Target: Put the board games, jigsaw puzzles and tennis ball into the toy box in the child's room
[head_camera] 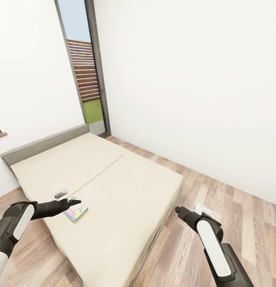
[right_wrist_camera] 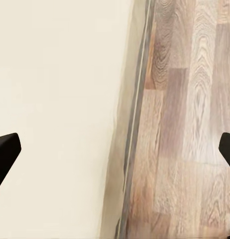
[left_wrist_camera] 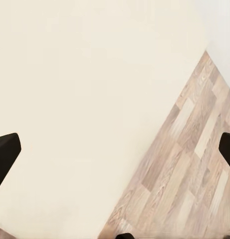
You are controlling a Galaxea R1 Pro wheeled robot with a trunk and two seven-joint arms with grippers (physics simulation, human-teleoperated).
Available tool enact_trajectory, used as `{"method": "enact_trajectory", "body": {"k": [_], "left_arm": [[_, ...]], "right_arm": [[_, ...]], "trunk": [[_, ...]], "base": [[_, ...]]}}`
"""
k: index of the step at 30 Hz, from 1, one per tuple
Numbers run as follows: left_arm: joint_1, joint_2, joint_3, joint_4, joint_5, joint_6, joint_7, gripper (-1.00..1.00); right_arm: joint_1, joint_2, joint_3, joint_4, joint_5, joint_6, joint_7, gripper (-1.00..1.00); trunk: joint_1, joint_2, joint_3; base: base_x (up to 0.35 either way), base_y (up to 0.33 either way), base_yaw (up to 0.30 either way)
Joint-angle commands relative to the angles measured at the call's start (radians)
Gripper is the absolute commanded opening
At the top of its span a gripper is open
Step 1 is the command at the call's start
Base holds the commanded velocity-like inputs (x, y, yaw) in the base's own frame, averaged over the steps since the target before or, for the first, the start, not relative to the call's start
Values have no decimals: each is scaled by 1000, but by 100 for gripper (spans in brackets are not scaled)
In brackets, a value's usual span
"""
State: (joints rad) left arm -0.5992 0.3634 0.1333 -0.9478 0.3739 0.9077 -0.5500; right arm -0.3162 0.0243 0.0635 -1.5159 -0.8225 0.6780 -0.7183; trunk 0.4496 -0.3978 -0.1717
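Note:
A flat board game [head_camera: 77, 212] with a colourful cartoon cover lies on the beige bed [head_camera: 114, 187], near its left side. My left gripper [head_camera: 75, 202] hovers high above the bed, in front of the box's far part in the head view, apart from it. In the left wrist view the left gripper [left_wrist_camera: 115, 149] is open, with its dark fingertips [left_wrist_camera: 5, 154] far apart over sheet and floor. My right gripper [head_camera: 178, 209] hangs past the bed's right edge. In the right wrist view it [right_wrist_camera: 115, 149] is open and empty over the bed edge [right_wrist_camera: 135, 124]. The table, toy box, jigsaw puzzles and tennis ball are out of view.
A small grey item [head_camera: 60, 194] is seen near the game box; I cannot tell what it is. The low grey headboard [head_camera: 42, 145] meets the left wall. A tall window [head_camera: 85, 67] stands in the corner. Wood-plank floor [head_camera: 233, 207] runs along the right wall.

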Motion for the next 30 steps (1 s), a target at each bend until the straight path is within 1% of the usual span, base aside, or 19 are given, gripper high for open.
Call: {"method": "enact_trajectory", "body": {"k": [1, 13, 30], "left_arm": [[-1, 0, 2, 0, -1, 5, -4, 100], [-1, 0, 2, 0, -1, 5, -5, 100], [-1, 0, 2, 0, -1, 5, -5, 100]], "right_arm": [[-1, 0, 1, -1, -9, 2, -10, 100], [-1, 0, 0, -1, -9, 2, -10, 100], [-1, 2, 1, 2, -9, 2, -7, 100]], "trunk": [[0, -2, -2], [0, -2, -2], [0, -2, -2]], "base": [[-110, 252, -244], [-70, 257, -268], [-30, 172, -276]]}}
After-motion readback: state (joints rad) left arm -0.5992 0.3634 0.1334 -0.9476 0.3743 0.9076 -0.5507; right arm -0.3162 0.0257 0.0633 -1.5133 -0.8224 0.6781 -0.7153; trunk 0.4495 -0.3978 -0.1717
